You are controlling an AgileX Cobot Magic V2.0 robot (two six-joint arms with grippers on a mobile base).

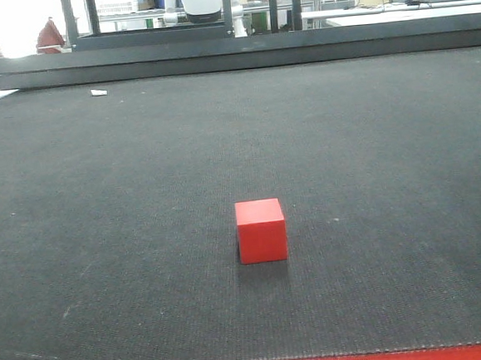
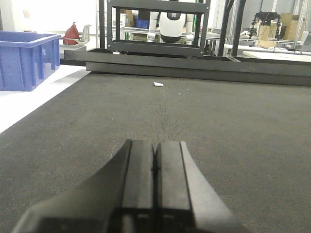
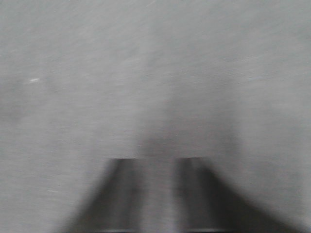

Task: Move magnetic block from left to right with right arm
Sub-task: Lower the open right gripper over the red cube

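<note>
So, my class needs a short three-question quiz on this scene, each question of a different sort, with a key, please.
1. True or false: a gripper is holding the magnetic block.
2. The left gripper has its jaws: A) shut together, B) wide open, C) around the block.
3. What colour is the crate beside the mat in the left wrist view?
Key: 1 false, it sits alone on the mat; 2 A; 3 blue.

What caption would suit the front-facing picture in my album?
A small red magnetic block rests untouched on a wide dark mat.
</note>
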